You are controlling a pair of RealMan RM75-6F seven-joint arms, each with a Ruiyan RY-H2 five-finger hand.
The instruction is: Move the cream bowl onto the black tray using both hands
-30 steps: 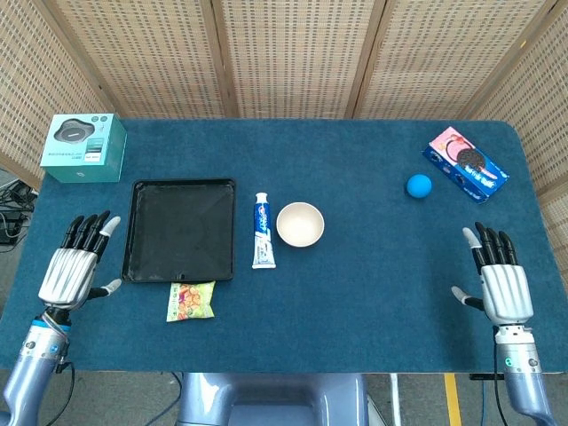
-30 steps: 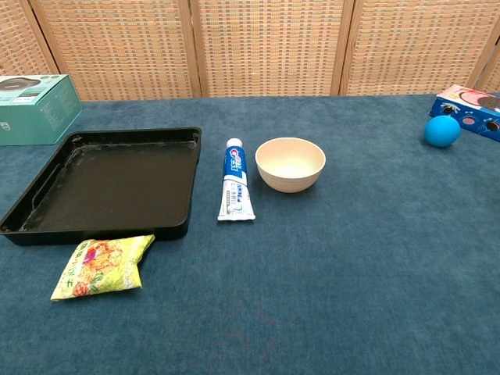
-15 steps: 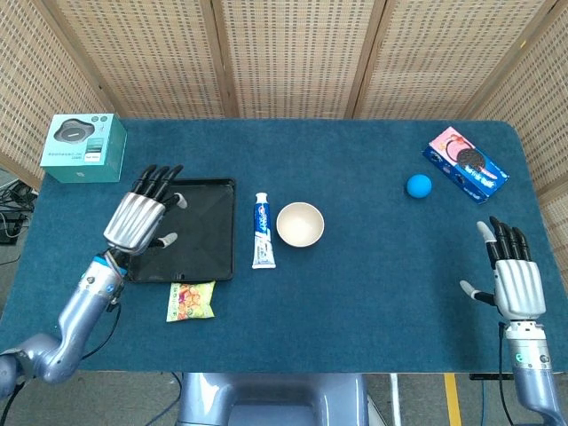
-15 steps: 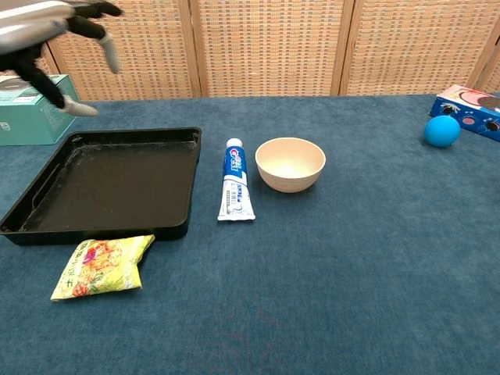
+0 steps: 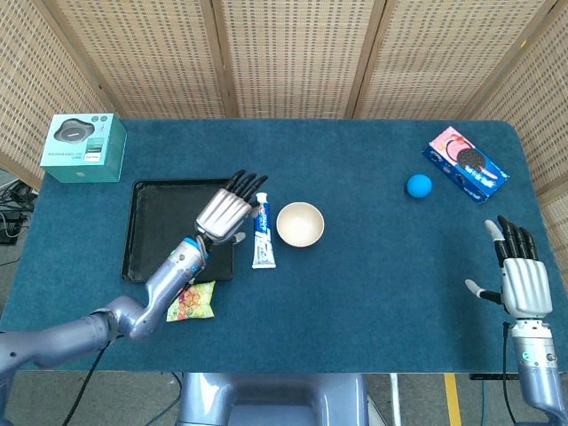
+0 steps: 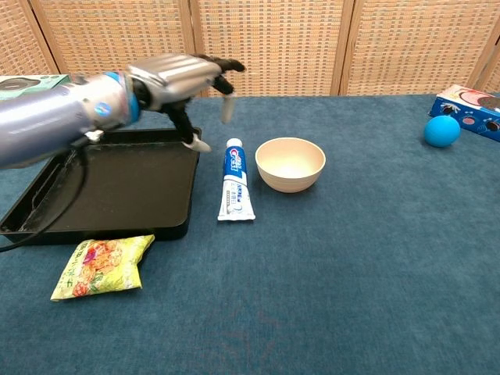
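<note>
Bowl (image 5: 300, 224) sits just right of left hand's (image 5: 225, 213) spread, empty fingers (image 5: 248, 184).

Head view high above, looking steeply down on the whole blue surface (image 5: 373, 302), chest view low and nearer, facing the wicker screens (image 6: 269, 47), both sharing black tray (image 5: 146, 226), toothpaste tube (image 6: 234, 183), cream bowl (image 6: 291, 164)

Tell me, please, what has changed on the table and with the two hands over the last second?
The left hand swept from the table's near left edge, across the black tray, toward the cream bowl; it now hovers open over the tray's right edge by the toothpaste tube, holding nothing. The right hand drifted slightly right, open. Bowl, tray, tube, snack packet and blue ball stayed put.
</note>
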